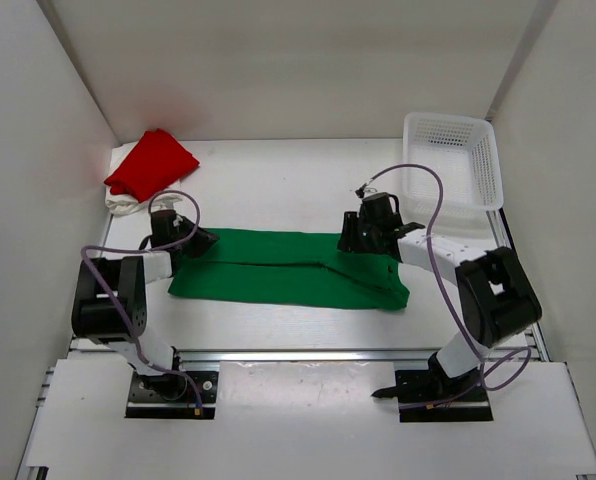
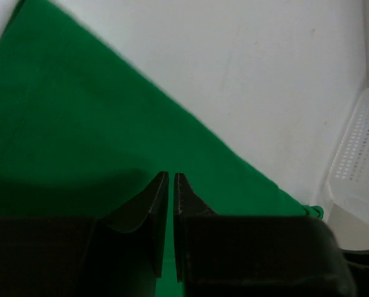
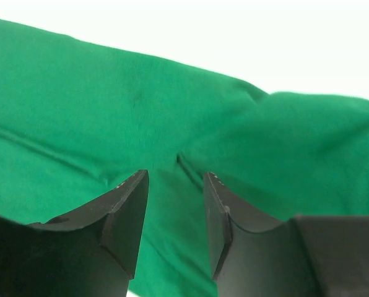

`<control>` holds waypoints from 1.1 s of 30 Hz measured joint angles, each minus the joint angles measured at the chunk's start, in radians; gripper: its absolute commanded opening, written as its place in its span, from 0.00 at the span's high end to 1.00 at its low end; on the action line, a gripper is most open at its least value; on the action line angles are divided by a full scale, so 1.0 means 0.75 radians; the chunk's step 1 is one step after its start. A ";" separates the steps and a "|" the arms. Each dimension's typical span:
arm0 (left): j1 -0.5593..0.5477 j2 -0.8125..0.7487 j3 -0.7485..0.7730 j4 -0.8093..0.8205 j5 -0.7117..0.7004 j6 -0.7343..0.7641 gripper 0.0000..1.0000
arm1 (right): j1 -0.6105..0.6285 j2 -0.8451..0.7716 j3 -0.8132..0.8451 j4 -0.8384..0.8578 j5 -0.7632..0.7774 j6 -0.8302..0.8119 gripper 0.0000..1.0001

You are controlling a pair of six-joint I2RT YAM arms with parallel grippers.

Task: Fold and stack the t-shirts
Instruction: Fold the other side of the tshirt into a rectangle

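The green t-shirt [image 1: 278, 270] lies as a long folded band across the middle of the table. My left gripper [image 1: 206, 241] hovers at its left end. In the left wrist view the left gripper [image 2: 171, 175] has its jaws only a thin slit apart, with the green t-shirt [image 2: 79, 124] lying beneath and nothing pinched. My right gripper [image 1: 348, 238] is over the shirt's back edge towards the right. Seen from the right wrist, the right gripper [image 3: 175, 173] stands open above a crease in the green t-shirt [image 3: 110, 93]. The folded red t-shirt [image 1: 151, 162] rests on the white t-shirt [image 1: 123, 205] at the back left.
A white mesh basket [image 1: 456, 160] stands at the back right, and the left wrist view catches the basket [image 2: 358, 154] at its right edge. White walls close in the table on the left, back and right.
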 measured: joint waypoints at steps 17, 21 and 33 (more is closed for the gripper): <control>-0.304 -0.231 -0.138 0.174 0.014 -0.082 0.79 | 0.100 0.097 -0.002 0.021 0.057 0.025 1.00; -0.308 -0.225 -0.171 0.181 0.014 -0.092 0.79 | 0.187 -0.008 -0.049 -0.026 0.095 0.068 0.99; -0.341 -0.223 -0.188 0.225 0.015 -0.129 0.78 | 0.480 -0.285 -0.279 -0.114 0.176 0.287 0.71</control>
